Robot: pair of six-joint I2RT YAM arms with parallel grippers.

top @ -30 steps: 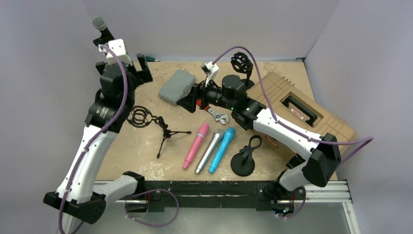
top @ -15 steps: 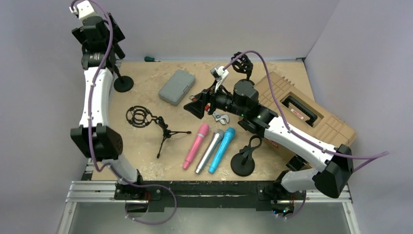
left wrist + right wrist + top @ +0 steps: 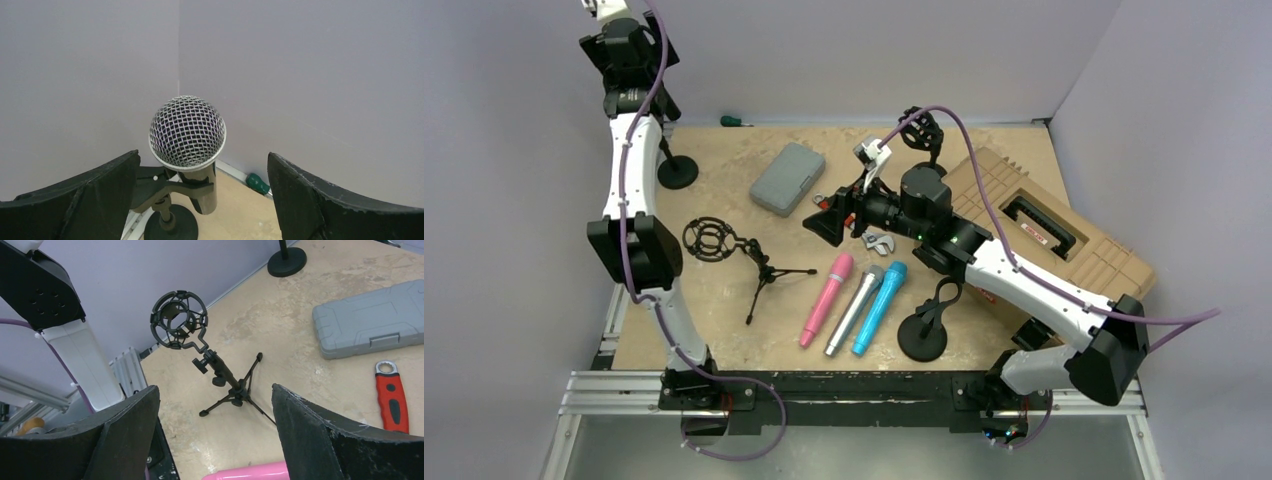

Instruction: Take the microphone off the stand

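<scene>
Microphone clipped in stand, left fingers spread either side.

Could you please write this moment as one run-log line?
left gripper: open, facing microphone | microphone: in stand | right gripper: open, empty

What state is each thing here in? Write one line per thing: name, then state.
microphone: upright, clipped in its stand
left gripper: open, fingers either side of the microphone, not touching
right gripper: open, empty
tripod shock mount: empty
grey case: closed
tan toolbox: closed
pink microphone: lying flat
silver microphone: lying flat
blue microphone: lying flat
</scene>
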